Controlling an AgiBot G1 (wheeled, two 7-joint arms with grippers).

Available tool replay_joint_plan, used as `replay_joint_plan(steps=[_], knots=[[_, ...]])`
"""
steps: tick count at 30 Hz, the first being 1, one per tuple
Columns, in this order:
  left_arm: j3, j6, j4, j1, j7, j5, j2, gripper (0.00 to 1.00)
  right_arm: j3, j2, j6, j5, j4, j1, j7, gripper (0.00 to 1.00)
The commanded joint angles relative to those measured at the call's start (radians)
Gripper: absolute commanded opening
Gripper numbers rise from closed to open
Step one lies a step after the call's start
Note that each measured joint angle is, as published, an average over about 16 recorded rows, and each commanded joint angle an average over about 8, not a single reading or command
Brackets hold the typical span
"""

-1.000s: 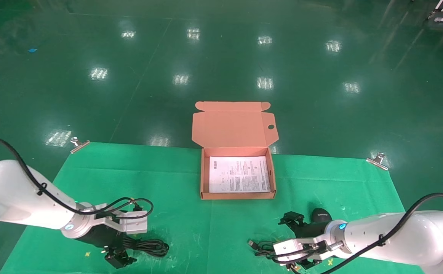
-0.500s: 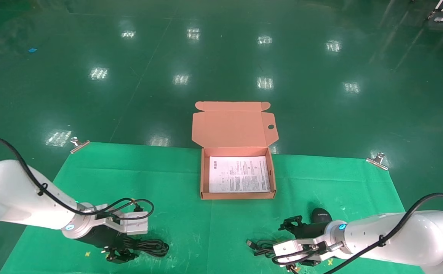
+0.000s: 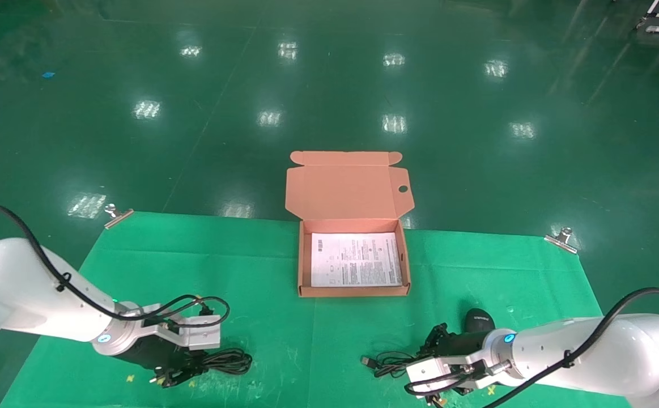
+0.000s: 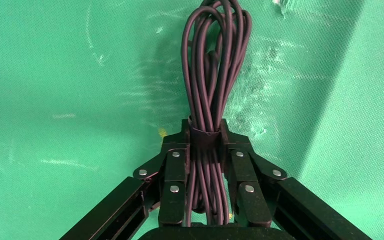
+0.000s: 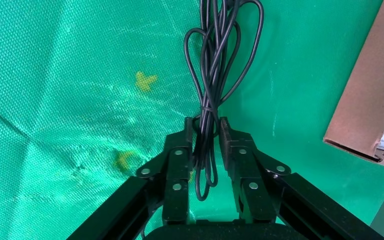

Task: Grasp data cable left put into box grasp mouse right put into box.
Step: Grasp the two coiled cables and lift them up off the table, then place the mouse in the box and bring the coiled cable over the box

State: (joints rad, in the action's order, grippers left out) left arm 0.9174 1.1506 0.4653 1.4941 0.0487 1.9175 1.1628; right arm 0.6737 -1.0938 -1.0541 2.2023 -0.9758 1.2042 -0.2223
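The left gripper (image 4: 204,137) is clenched on the data cable (image 4: 213,65) at its banded middle, so the coil should lift as one bundle off the green mat (image 3: 250,272). The right gripper (image 5: 206,131) pinches only the mouse's thin cord (image 5: 215,60), while the mouse (image 3: 478,322) lies just beyond it. From the left gripper the open box (image 3: 354,292) sits toward two o'clock, from the right toward eleven, well apart.

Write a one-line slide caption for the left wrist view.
Left gripper with its fingers shut on the coiled black data cable, lying on the green mat.
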Motion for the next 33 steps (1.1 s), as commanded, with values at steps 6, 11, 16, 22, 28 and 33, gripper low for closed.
replay_joint_plan(steps=[6,11,16,22,28,33], knots=[[-0.006,0.04,0.04,0.011,-0.009,-0.014,-0.037,0.0,-0.008,0.008,0.004,0.017,0.01,0.015,0.033,0.0],[-0.024,0.113,0.159,0.044,0.014,-0.036,-0.13,0.0,-0.055,0.049,-0.001,0.003,0.0,0.064,0.109,0.0],[-0.041,0.175,0.362,0.107,0.091,-0.025,-0.232,0.0,-0.13,0.109,0.005,-0.042,-0.021,0.159,0.172,0.0],[-0.069,0.171,0.566,0.192,0.198,0.021,-0.283,0.0,-0.194,0.099,0.054,-0.068,-0.002,0.306,0.211,0.0],[-0.081,0.078,0.591,0.268,0.228,0.101,-0.223,0.0,-0.222,0.003,0.107,-0.103,0.053,0.425,0.229,0.0],[-0.087,-0.025,0.501,0.323,0.215,0.152,-0.141,0.0,-0.226,-0.102,0.153,-0.116,0.121,0.503,0.242,0.0]])
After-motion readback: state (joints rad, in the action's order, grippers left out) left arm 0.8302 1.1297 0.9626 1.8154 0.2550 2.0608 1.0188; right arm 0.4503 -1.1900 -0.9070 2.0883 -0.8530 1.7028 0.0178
